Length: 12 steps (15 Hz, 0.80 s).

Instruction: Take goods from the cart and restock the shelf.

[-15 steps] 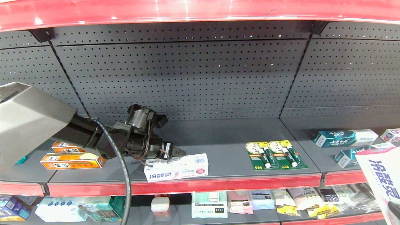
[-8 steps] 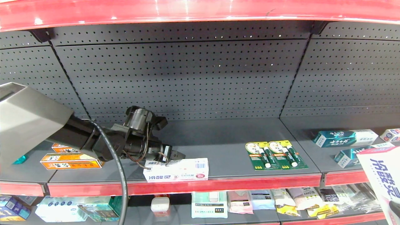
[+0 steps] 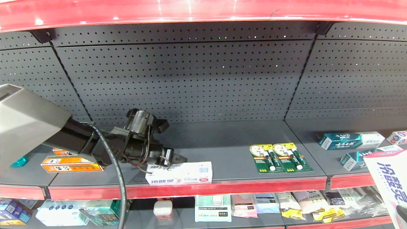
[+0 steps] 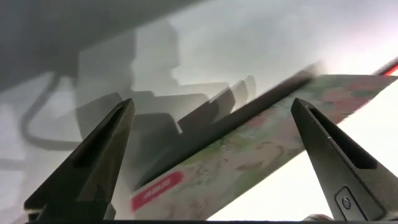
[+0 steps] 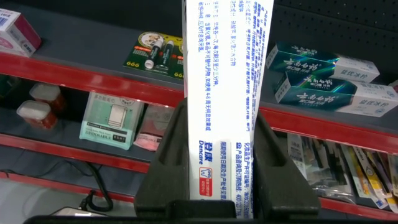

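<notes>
Dark grey metal shelf board [image 3: 229, 136] with a red lip. Near its front edge lies a white-and-pink toothpaste carton [image 3: 184, 173], its long axis along that edge. The left gripper [image 3: 179, 158] sits at the carton's left end, jaws spread wide, clasping nothing. The right gripper [image 5: 227, 180], off the shelf's right end, clamps a second white carton with blue print [image 5: 227, 74] upright; this one is judged next to go. Bare board lies between the first carton and the green blister cards [image 3: 281, 157].

Matt perforated metal back panel [image 3: 190, 79], glossy red shelf edge [image 3: 190, 190], glossy cardboard box [image 5: 227, 93].
</notes>
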Available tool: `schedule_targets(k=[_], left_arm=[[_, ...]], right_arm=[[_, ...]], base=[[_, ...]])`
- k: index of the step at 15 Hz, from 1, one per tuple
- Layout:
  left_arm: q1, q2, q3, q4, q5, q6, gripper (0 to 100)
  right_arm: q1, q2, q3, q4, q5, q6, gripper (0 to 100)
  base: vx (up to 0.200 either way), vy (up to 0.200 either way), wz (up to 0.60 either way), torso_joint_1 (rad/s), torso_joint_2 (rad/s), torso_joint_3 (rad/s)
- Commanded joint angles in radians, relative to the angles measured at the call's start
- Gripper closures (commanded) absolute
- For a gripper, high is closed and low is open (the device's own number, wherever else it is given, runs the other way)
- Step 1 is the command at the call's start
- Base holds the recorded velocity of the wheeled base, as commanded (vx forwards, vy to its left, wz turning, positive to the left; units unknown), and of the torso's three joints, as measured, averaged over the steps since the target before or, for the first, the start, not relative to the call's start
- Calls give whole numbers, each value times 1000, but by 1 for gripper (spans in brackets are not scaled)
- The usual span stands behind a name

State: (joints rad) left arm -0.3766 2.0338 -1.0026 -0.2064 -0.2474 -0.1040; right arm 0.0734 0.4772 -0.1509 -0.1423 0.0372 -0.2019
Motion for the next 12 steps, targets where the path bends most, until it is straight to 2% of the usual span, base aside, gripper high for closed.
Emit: schedule_targets(k=[1, 4, 6, 8, 9, 12], left_arm=[[33, -23, 19, -4, 16, -2, 0], [64, -41, 35, -39, 19, -5, 0], [65, -73, 99, -128, 28, -45, 0], [76, -103, 170, -238, 53, -55, 0], [77, -135, 206, -263, 54, -65, 0], [102, -238, 305, -269, 56, -83, 0]], right_arm=[[0, -2, 4, 0, 1, -1, 100], [0, -3, 13, 0, 0, -4, 100], [0, -9, 19, 0, 3, -5, 100], [0, -9, 20, 0, 1, -5, 100], [0, -8, 20, 0, 3, -5, 100], [0, -8, 31, 0, 4, -4, 100]], base=[[0, 0, 0, 0, 0, 0], [0, 0, 0, 0, 0, 0], [0, 0, 0, 0, 0, 0], [0, 0, 0, 0, 0, 0], [0, 0, 0, 0, 0, 0], [0, 0, 0, 0, 0, 0]])
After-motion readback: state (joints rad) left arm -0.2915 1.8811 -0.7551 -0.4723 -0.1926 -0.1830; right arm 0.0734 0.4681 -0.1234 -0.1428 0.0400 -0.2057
